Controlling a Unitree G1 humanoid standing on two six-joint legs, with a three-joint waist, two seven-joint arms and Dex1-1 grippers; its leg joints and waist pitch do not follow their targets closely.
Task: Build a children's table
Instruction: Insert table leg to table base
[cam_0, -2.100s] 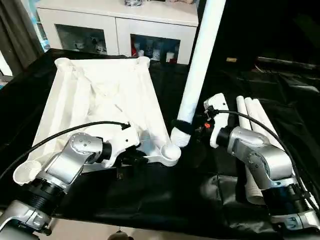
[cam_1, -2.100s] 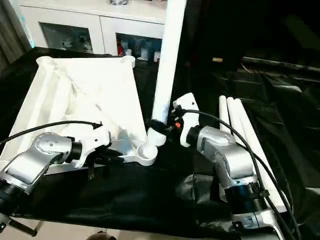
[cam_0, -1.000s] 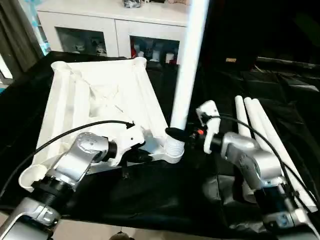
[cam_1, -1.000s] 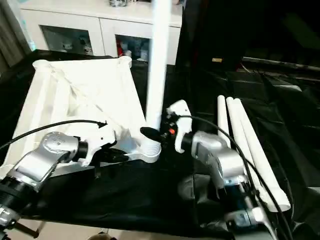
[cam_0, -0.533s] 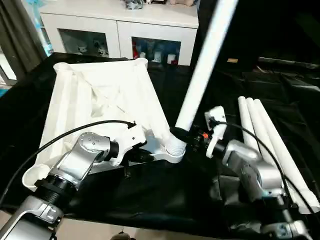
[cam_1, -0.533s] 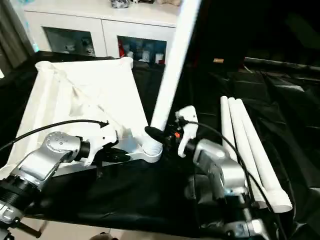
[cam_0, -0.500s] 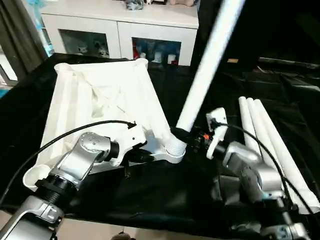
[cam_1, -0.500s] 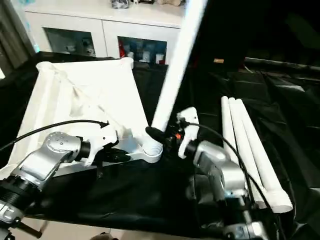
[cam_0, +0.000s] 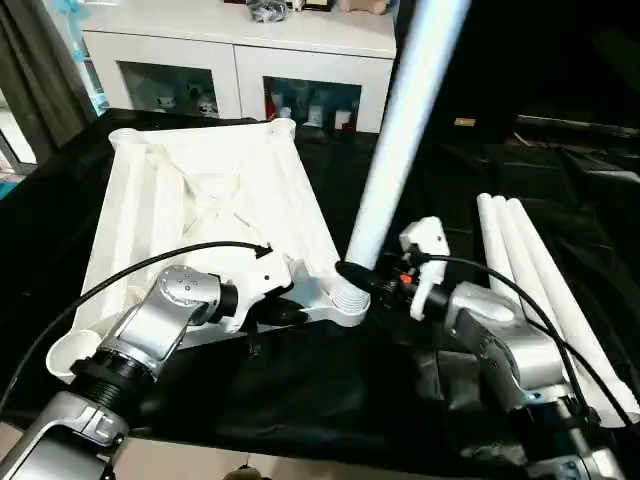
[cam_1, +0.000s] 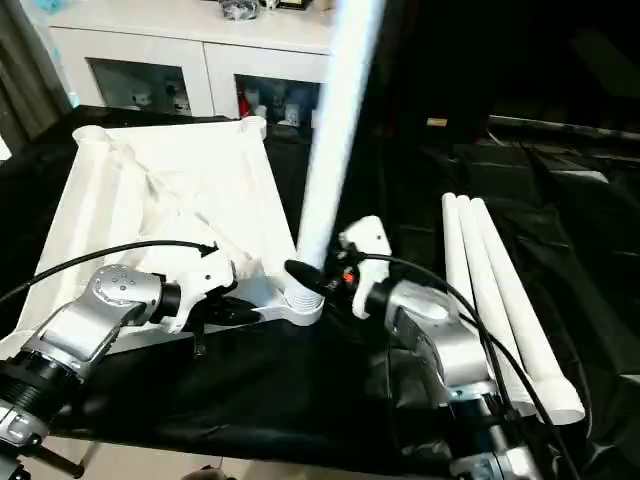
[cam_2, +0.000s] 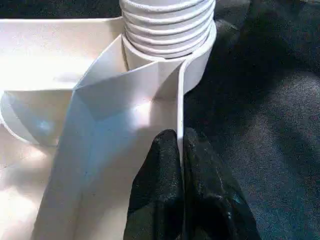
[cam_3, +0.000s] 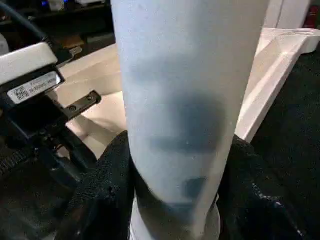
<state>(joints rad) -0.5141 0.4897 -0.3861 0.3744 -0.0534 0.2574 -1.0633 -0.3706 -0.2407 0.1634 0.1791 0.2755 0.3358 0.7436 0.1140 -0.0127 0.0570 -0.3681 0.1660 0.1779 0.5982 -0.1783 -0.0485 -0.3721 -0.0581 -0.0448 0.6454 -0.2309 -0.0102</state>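
White plastic rectangular tabletop (cam_0: 200, 215) lies underside up on the black-draped table (cam_0: 330, 390), its ribs and diagonal braces showing, with round sockets at the corners. The near-left socket is partly behind the robot's silver left forearm, and the tabletop's near edge is hidden under the left wrist. 1 long white tapered tube leg (cam_0: 400, 130) stands in the near-right corner socket (cam_0: 345, 305), leaning slightly right; its ridged foot sits in the socket collar and its top runs out of the picture. The right gripper (cam_0: 362, 280) has its 2 black fingers about half spread and clamped around that leg just above the socket. The left gripper (cam_2: 179, 165) is pinched almost fully closed on the thin upright rim of the tabletop beside the same socket. 3 more white tube legs (cam_0: 535, 270) lie side by side on the cloth, well right of the tabletop, partly behind the right arm. A white glass-door cabinet (cam_0: 240, 70) stands beyond the table's far edge.
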